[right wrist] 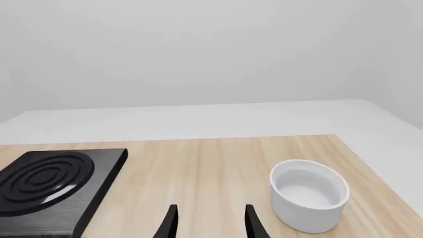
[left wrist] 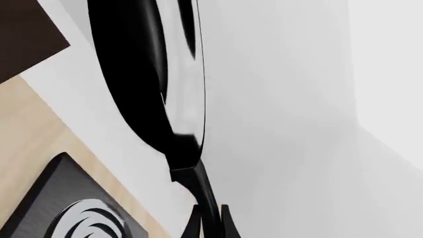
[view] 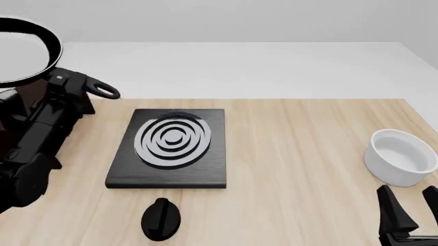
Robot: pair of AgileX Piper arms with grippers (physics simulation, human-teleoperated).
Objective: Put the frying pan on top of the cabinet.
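Left pincer (left wrist: 210,223) clamped on frying pan (view: 17,51) handle, pan held aloft at far left. Right pincer (right wrist: 208,220) spread open near white bowl (right wrist: 309,194).

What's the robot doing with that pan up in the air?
The left tool is clamped on the handle of the frying pan and holds it up at the table's far left, near the dark cabinet. The right tool is open and holds nothing, near the white bowl. The stove plate sits between them.
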